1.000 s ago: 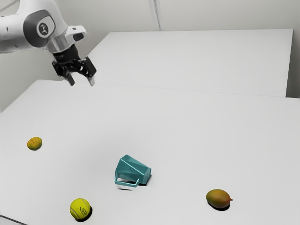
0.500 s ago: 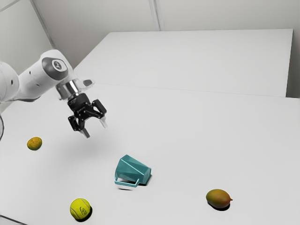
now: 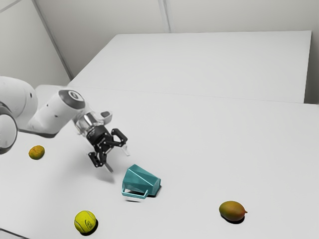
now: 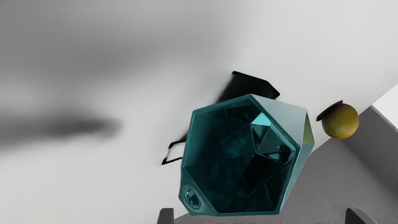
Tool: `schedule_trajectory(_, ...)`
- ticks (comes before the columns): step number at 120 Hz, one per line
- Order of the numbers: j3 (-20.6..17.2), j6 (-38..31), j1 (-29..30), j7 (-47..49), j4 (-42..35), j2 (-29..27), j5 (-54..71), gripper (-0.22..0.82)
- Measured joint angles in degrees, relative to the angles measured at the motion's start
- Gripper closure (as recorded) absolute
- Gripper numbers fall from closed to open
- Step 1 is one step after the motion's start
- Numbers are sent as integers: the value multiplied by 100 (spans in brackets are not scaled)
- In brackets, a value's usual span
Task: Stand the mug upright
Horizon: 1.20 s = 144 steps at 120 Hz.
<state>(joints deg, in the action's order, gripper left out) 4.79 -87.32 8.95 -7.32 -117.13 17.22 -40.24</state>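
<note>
The mug [image 3: 144,180] lay on its side just beyond the gripper [image 3: 118,160], which stood wide apart, facing the mouth.

pincer [image 3: 118,161] lower than before, farther toward the exterior view's right, now near the mug [image 3: 142,180]

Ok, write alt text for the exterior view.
A faceted teal mug lies sideways on a white table, its mouth facing an open black two-finger gripper. A yellow tennis ball, small orange fruit and brownish mango lie apart.
</note>
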Motion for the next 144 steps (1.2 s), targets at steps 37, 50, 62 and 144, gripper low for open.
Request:
schedule_trajectory(37, -323, -247, -30, -40, 4, 267, -543, 0)
schedule_trajectory(50, -439, -317, -33, -37, 4, 336, -650, 0)
schedule_trajectory(62, -487, -392, -35, -32, 14, 361, -687, 1)
schedule_trajectory(144, -643, -631, -352, 231, 128, 225, -474, 77)
